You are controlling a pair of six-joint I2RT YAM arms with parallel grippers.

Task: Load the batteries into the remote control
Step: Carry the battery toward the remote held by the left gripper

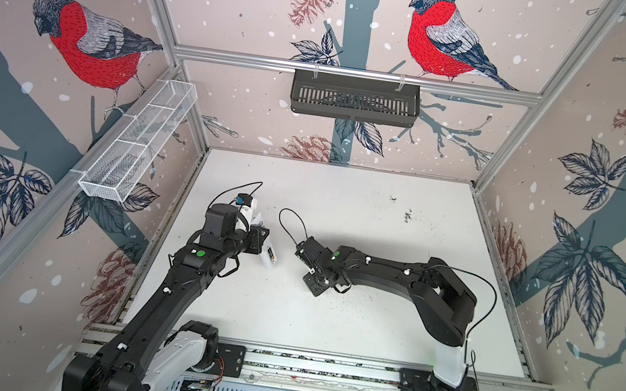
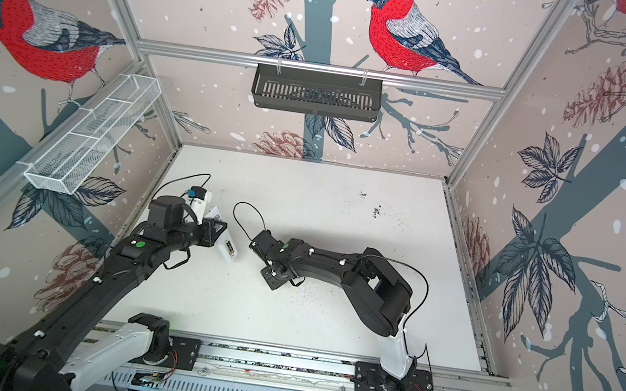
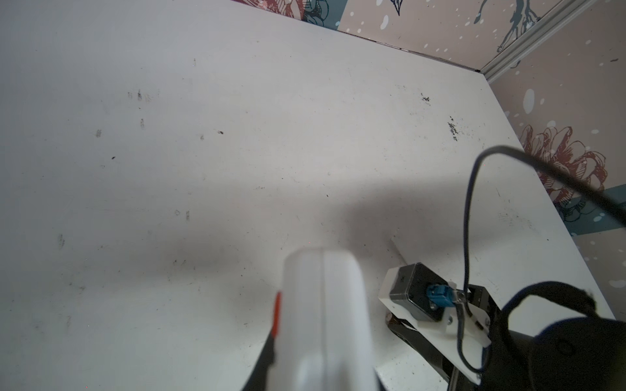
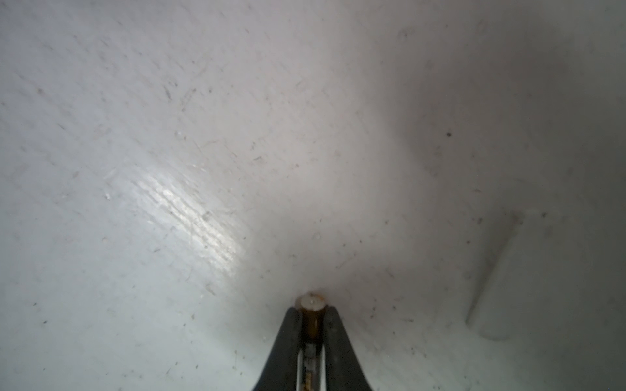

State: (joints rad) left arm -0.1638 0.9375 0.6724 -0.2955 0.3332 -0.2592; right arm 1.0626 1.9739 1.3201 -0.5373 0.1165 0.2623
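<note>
My left gripper [image 1: 260,239] is shut on the white remote control [image 1: 268,259], holding it tilted above the table left of centre; both top views show this [image 2: 228,251]. In the left wrist view the remote control [image 3: 325,321] fills the lower middle, blurred, with a red button on its edge and a dark finger [image 3: 266,359] beside it. My right gripper [image 4: 312,309] is shut on a battery [image 4: 311,304], whose gold-banded end pokes out between the fingertips, close above the table. In a top view the right gripper [image 1: 317,281] points down, right of the remote control, and its fingers are hidden.
A thin white flat piece [image 4: 491,277] lies on the table beside the right gripper. A white wire basket [image 1: 138,141] hangs on the left wall and a black basket [image 1: 355,98] on the back wall. Dark crumbs [image 1: 409,216] dot the far table. The arms' base rail [image 1: 319,367] runs along the front.
</note>
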